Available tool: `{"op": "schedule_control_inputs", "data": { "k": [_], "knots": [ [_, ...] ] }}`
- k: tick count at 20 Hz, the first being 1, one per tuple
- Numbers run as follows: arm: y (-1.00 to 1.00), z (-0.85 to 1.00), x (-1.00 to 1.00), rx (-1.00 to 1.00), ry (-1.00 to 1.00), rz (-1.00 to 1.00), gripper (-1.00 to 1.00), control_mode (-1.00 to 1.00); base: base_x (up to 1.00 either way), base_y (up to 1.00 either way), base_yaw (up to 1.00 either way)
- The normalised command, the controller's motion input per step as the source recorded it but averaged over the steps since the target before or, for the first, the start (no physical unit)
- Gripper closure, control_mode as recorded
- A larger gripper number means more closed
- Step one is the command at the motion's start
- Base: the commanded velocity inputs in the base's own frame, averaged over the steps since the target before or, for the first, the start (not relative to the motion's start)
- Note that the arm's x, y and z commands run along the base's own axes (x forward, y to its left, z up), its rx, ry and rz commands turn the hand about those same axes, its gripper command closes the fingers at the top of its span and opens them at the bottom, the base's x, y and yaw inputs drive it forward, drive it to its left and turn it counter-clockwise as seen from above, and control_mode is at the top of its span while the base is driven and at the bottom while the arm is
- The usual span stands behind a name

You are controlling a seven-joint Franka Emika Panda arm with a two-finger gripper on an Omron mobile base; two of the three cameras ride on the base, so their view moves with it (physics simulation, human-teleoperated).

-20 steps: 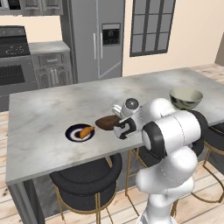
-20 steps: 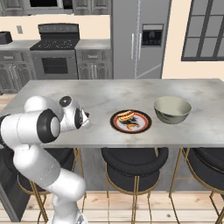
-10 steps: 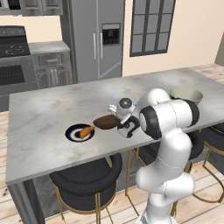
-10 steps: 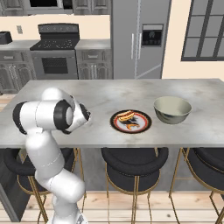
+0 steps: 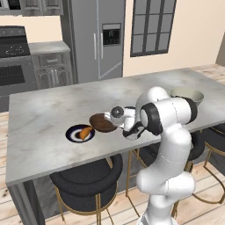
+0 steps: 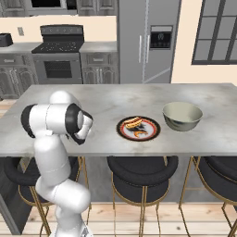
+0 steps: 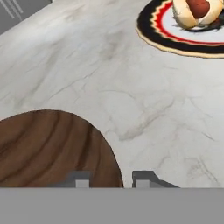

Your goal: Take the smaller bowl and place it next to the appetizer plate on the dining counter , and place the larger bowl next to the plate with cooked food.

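The kitchen's marbled worktop [image 5: 44, 114] carries the wooden bowl [image 5: 103, 122], just beside the appetizer plate [image 5: 80, 133]. The end effector [image 7: 111, 178] straddles the bowl's rim; whether it grips cannot be told. Withdrawing carelessly, its fingers could drag the bowl into the plate.

Dining counter [image 5: 44, 110], pale grey marbled top, grey sides: appetizer plate [image 5: 80, 133] w/ orange-brown piece near front-left edge, dark-brown smaller bowl [image 5: 103, 122] just right of it, plate w/ hot dog [image 6: 138, 127] mid-front, cream larger bowl [image 6: 182, 115] right of that, apart.
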Motion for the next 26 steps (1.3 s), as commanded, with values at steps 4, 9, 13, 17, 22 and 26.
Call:
{"op": "schedule_control_inputs", "data": {
  "k": [4,9,13,17,22,26],
  "knots": [
    [-0.49,1.0,-0.03,0.04,0.18,0.0,-1.0,-1.0,0.0,0.0,0.0],
    [-0.3,1.0,0.0,0.01,0.05,0.0,-1.0,-1.0,0.0,0.0,0.0],
    [-0.25,1.0,-0.06,0.0,0.05,0.0,-1.0,-1.0,0.0,0.0,0.0],
    [-0.24,1.0,-0.29,0.0,0.08,0.0,-1.0,-1.0,0.0,0.0,0.0],
    [-0.2,1.0,-0.29,0.0,0.04,0.0,-1.0,-1.0,0.0,0.0,0.0],
    [-0.15,1.0,-0.39,0.0,0.04,0.0,-1.0,-1.0,0.0,0.0,0.0]
  ]
}}
